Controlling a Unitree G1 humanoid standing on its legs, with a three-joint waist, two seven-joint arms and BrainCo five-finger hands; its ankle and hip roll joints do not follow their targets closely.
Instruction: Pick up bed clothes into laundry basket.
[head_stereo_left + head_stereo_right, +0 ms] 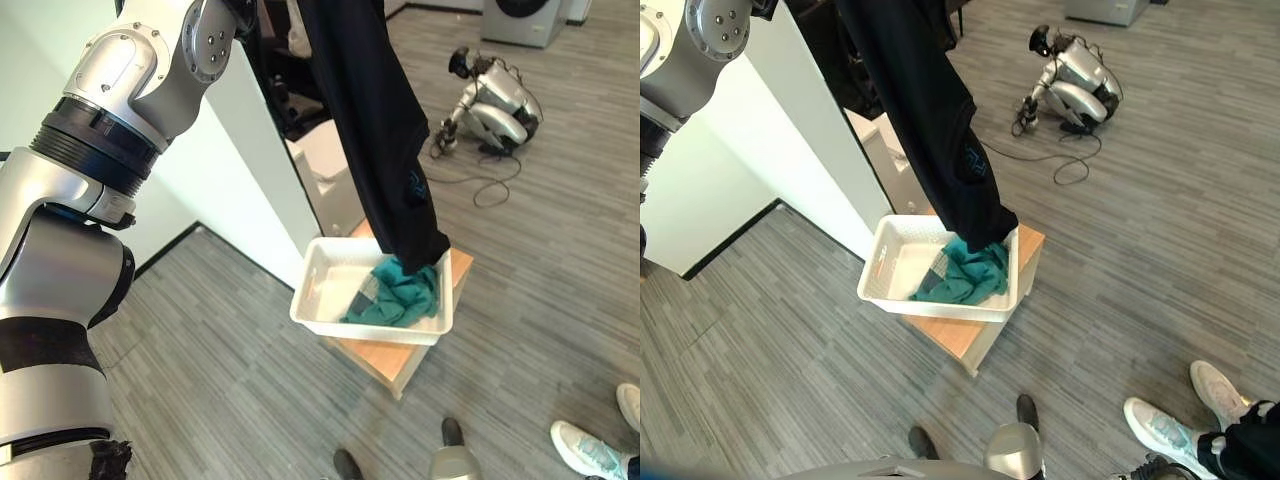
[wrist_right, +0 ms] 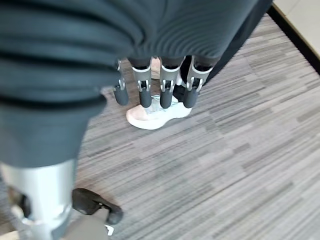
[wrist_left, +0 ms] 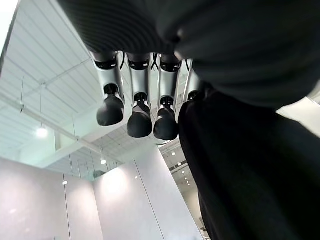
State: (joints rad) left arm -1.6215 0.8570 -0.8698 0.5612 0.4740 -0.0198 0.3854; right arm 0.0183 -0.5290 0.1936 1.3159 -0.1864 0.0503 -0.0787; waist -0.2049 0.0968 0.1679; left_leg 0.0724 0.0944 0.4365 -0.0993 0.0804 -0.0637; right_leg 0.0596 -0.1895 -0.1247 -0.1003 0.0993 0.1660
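A person's white shoes (image 1: 1185,420) stand on the grey striped floor (image 1: 1120,260) nearest the robot, at its right. The right hand (image 2: 160,85) hangs low over that floor with relaxed fingers, holding nothing.

Further out, a white basket (image 1: 318,285) sits on a low wooden stool (image 1: 385,358), covering most of its top. A teal cloth (image 1: 400,293) lies bunched in the basket's far right corner.

A long black garment (image 1: 375,130) hangs down from above, its lower end dipping into that same corner onto the teal cloth. The left hand (image 3: 140,107) is raised high; black cloth drapes just beside its fingers, which look nearly straight, and they grip the garment.

Beyond, a white wall panel (image 1: 810,150) stands left of the basket, and another robot (image 1: 495,100) lies on the floor, well apart.
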